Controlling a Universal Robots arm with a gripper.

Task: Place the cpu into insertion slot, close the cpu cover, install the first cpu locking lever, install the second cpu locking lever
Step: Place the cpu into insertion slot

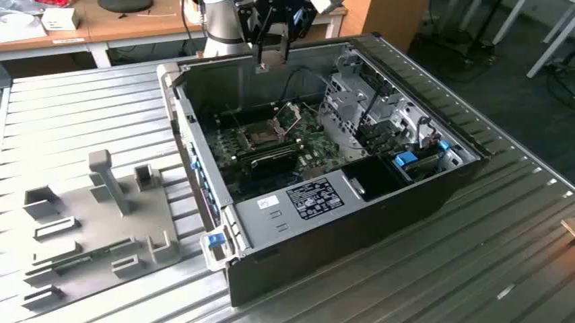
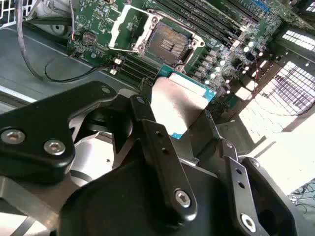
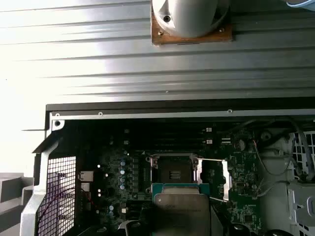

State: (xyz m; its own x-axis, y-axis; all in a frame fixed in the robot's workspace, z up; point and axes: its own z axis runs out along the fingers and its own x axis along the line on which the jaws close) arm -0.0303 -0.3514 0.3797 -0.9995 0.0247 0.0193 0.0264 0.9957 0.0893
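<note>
The computer case (image 1: pixel 378 222) lies on its side on the ribbed metal table (image 1: pixel 81 108), so the green board (image 1: pixel 313 153) faces upward and the arm can come at it from above; the insertion slot (image 2: pixel 170 44) sits bare, its dark centre exposed. The cpu cover (image 3: pixel 226 179) is swung up and away to one side of the socket, hinged open; judged from this, it stands that way to leave the socket free to receive the chip, and the cover and both locking levers are already open.

The gripper (image 2: pixel 174 112) hangs over the case's far wall in the exterior view, well above the board; its black fingers (image 2: pixel 155 137) are drawn in only to the chip's width and clamp the cpu (image 2: pixel 179 101) by two opposite edges. The chip's silvery-tan top faces the wrist cameras and its green-blue border shows beyond the fingertips; an edge grip of this kind probably leaves the underside free to meet the socket. In the first wrist view the cpu (image 3: pixel 179 211) lies just beside the socket in line of sight, though apart from it and not seated.
</note>
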